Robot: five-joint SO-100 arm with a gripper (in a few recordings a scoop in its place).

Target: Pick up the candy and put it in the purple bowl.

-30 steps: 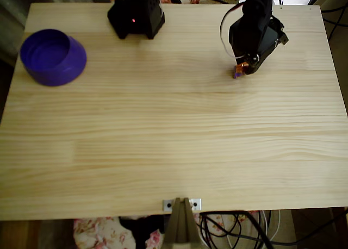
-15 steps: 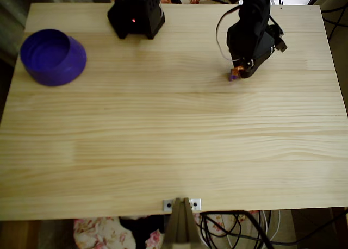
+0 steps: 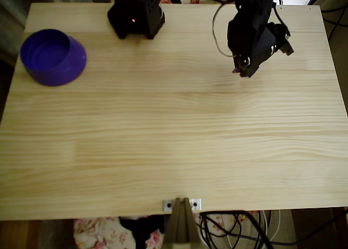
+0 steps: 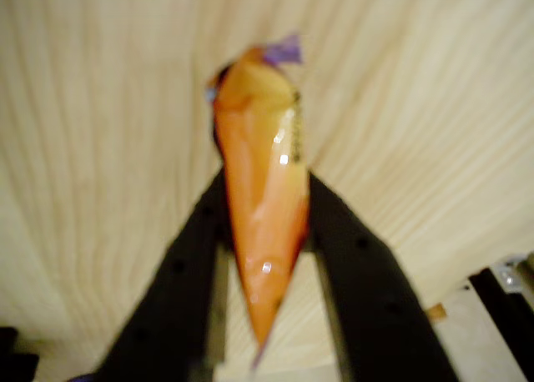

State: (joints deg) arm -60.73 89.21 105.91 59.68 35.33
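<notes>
Overhead downward; wrist close (tabletop (image 3: pixel 174 151) shared).

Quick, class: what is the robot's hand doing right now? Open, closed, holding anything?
Hand: closed on the candy, pinched between its two fingers above the table.
</notes>
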